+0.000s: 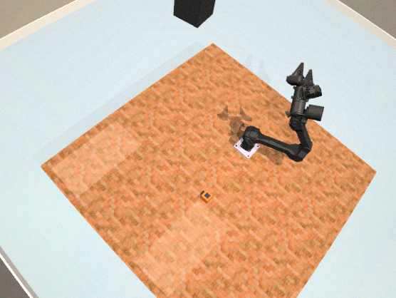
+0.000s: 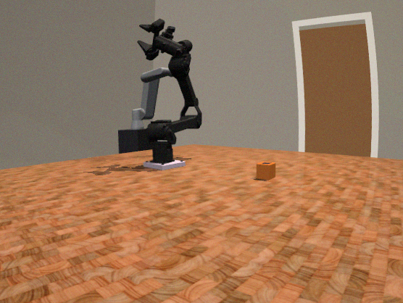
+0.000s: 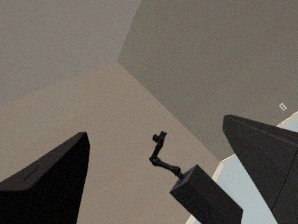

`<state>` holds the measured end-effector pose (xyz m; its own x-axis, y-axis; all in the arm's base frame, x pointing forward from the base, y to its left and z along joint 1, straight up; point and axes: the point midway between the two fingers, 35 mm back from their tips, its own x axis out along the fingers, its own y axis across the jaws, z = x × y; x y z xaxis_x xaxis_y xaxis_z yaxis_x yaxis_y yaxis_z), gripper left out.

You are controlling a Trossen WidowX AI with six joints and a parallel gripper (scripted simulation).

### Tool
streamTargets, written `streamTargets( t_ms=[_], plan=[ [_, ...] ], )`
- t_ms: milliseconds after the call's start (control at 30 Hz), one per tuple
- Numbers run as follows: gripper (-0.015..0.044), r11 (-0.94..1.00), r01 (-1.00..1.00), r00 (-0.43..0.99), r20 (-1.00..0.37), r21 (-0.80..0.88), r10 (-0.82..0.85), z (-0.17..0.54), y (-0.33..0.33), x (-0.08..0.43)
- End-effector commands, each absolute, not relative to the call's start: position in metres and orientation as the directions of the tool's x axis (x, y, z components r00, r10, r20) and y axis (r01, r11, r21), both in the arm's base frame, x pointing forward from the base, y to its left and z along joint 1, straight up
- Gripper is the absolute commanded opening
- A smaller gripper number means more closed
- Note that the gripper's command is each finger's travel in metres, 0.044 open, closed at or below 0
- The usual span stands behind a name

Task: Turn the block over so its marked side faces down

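Note:
A small orange block rests on the wood-patterned table. A dark blue square mark shows on its top face, so the marked side faces up. The block is not in the wrist view. My gripper is open and empty, with its fingers wide apart. It is raised high above the table, far from the block, and points away from it. The block's underside is hidden.
My arm's pale base plate sits on the table, with the block some way off from it. Beyond the table stands a dark pedestal. A grey arm shows above the pedestal in the exterior view.

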<state>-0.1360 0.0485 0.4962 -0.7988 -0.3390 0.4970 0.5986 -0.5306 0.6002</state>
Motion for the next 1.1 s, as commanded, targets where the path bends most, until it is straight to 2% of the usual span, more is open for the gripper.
streamTargets(
  t_ms=[0, 33, 300, 600, 833, 1067],
  plan=[
    [0.0426, -0.529, 0.604, -0.795, 0.499, 0.596, -0.345, 0.497, 0.046, -0.135],
    [0.044, -0.525, 0.619, -0.783, 0.503, 0.584, -0.365, 0.499, 0.037, -0.134],
    [0.044, -0.449, 0.815, -0.579, 0.487, 0.365, -0.654, 0.521, -0.069, -0.097],
    [0.044, -0.172, 0.983, -0.184, 0.31, 0.065, -0.933, 0.51, -0.185, 0.0],
    [0.044, 0.129, 0.982, 0.145, 0.117, -0.138, -0.982, 0.474, -0.238, 0.098],
    [0.044, 0.412, 0.88, 0.391, -0.132, -0.237, -0.911, 0.422, -0.25, 0.191]
  ],
)
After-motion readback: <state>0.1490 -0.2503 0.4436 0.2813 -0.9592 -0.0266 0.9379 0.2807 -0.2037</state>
